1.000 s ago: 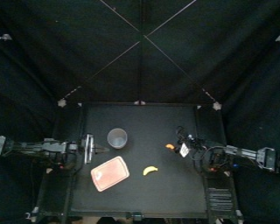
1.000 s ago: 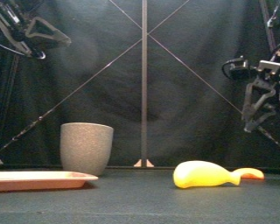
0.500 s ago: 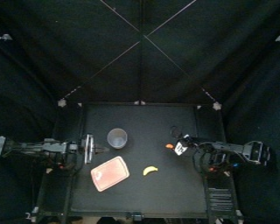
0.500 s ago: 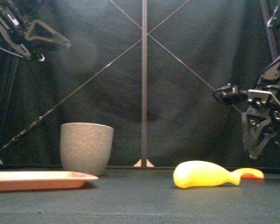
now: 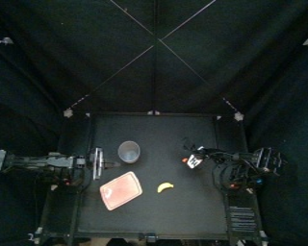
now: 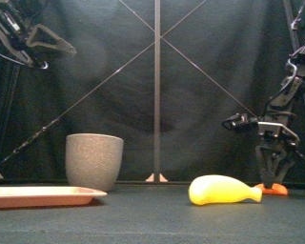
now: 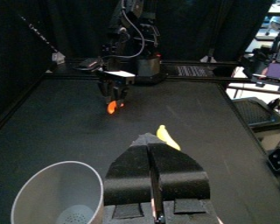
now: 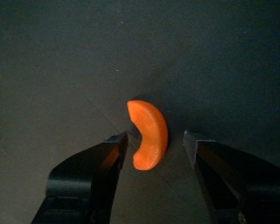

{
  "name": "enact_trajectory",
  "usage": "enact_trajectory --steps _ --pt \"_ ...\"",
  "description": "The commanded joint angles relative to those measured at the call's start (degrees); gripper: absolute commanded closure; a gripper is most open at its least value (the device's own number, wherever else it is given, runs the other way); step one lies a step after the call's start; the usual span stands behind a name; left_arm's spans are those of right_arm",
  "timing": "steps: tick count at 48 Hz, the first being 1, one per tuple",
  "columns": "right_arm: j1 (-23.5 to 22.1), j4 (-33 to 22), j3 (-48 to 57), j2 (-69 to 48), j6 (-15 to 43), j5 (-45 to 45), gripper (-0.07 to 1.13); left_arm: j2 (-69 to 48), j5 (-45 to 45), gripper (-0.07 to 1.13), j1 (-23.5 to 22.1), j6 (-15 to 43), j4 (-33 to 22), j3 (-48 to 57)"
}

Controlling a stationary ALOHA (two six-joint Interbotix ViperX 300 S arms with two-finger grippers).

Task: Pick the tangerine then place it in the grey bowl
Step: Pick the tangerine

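Note:
The tangerine (image 8: 146, 136) is a small orange segment lying on the black table, right of the middle (image 5: 185, 161) (image 6: 280, 189). My right gripper (image 8: 152, 138) is open and hangs straight over it, one jaw on each side, neither touching; it is low over the table (image 6: 273, 177) (image 5: 192, 156). The grey bowl (image 5: 128, 150) (image 6: 94, 162) (image 7: 63, 197), a tall speckled cup, stands upright left of the middle. At the table's left side my left gripper (image 7: 157, 179) rests shut and holds nothing, high up in the front view (image 6: 28, 38).
A yellow toy (image 5: 166, 185) (image 6: 223, 190) (image 7: 166, 134) lies near the front, between the cup and the tangerine. The pink tray (image 5: 122, 192) (image 6: 41, 196) lies at the front left, with nothing on it.
My right gripper has come down from well above the table and now hangs low, straddling the tangerine. The left arm, cup, tray and yellow toy have not moved.

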Motion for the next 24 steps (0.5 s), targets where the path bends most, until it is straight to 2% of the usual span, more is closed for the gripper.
enact_trajectory --steps 1,6,16,24 --pt "-0.3 -0.2 -1.0 -0.4 -0.1 -0.3 0.17 0.3 -0.7 0.99 0.0 -0.1 -0.1 -0.7" --pt "-0.3 0.1 -1.0 -0.4 -0.1 -0.2 0.21 0.3 -1.1 0.99 0.0 -0.1 -0.1 -0.7" --pt "-0.3 -0.1 -0.8 -0.4 -0.1 -0.2 0.37 0.3 -1.3 0.99 -0.2 -0.1 -0.2 -0.7" --pt "-0.3 -0.2 -0.7 -0.4 -0.1 -0.3 0.44 0.3 -1.4 0.99 -0.3 -0.2 -0.2 -0.7"
